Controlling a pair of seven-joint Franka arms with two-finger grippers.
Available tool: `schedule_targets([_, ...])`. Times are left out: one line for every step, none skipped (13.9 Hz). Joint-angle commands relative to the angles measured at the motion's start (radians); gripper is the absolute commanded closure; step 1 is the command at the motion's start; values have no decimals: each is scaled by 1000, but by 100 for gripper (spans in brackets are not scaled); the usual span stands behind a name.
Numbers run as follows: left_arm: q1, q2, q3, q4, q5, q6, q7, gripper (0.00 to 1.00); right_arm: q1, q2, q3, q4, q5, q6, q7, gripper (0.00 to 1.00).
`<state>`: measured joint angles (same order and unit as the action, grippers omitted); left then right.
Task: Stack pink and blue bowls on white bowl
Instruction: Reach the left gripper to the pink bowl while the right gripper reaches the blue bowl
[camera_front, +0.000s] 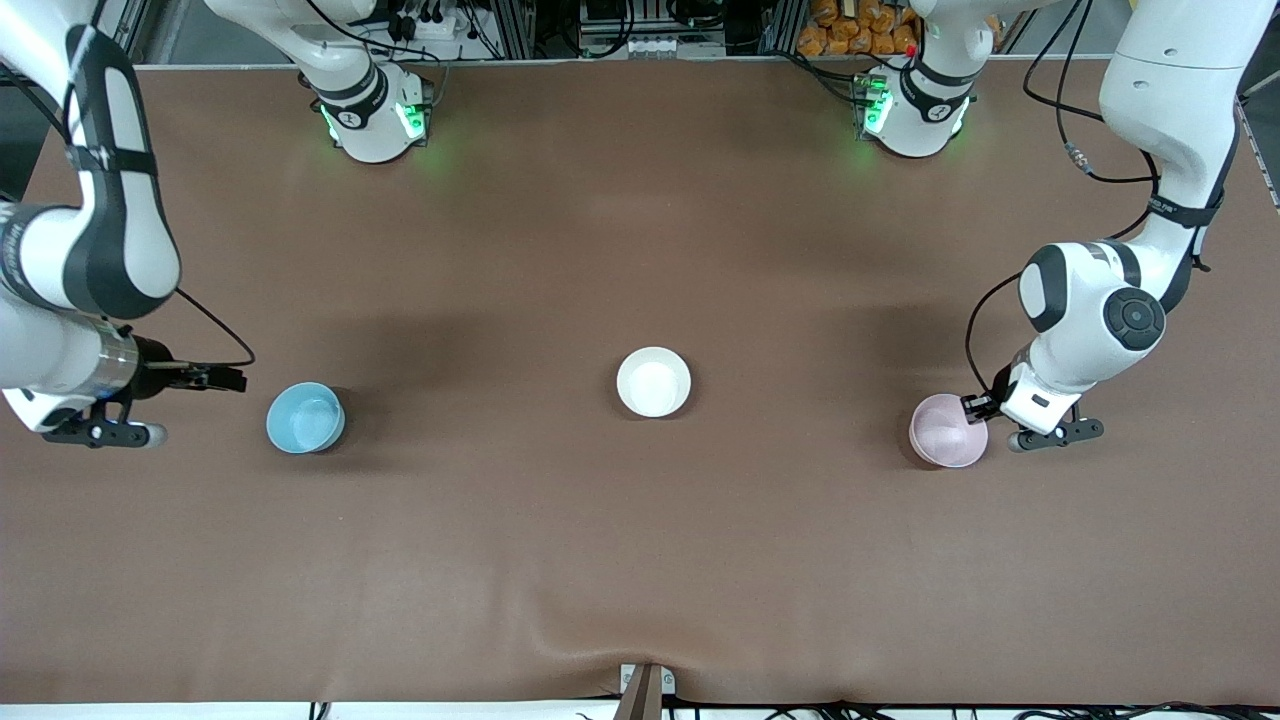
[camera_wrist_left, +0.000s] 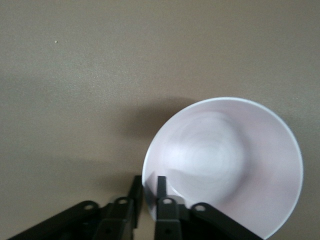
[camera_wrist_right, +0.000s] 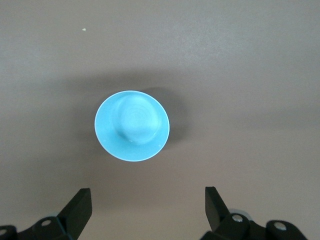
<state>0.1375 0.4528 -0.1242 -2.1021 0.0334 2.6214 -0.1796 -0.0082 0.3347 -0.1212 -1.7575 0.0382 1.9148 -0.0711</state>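
Two grippers are at work at the ends of the table. The left gripper sits at the rim of the pink bowl, its fingers drawn close together with the thin rim between them, one finger inside the bowl and one outside; in the front view the left gripper meets the bowl's edge on the side toward the left arm's end of the table. The right gripper has its fingers spread wide and holds nothing; the blue bowl lies past its fingertips, untouched. In the front view the right gripper is just beside the blue bowl, toward the right arm's end of the table.

The white bowl stands alone near the middle of the table, between the other two and well apart from each. It lies slightly farther from the front camera than they do.

All three bowls are round, plain, glossy and alike in size, each upright with its hollow facing up. The pink bowl shows a soft sheen and faint concentric rings on its inner wall. The tabletop is a matte brown sheet, smooth but for a small pucker at its near edge.
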Motion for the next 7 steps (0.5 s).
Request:
schedule_targets([5,4,-6,17,19,0,12,100,-6,18,5,-34,9,47,10,0])
schedule_targets([2,-6,-6,16,19,-3,11,100,-6,18,5,-69,9,85,10,0])
schedule_targets([-1,-32,-9,10,19,-15,5,100,-6,18,5,-100,9,125,10,0])
schedule_targets([-1,-61,-21,8,19,-53,5,100,-7,18,5,-132,11,169,10,0])
schedule_targets([-1,-90,-40,14,19,-105,2,100,-10,20,5,-160,11,215,10,0])
schedule_targets([-1,-123,-63,16,19,-150,-9,100,-10,26,5,-180,11,251,11,0])
schedule_targets([-1,-150,-89,17,17,-177,-15,100,-15,41,5,-188,11,275,11,0])
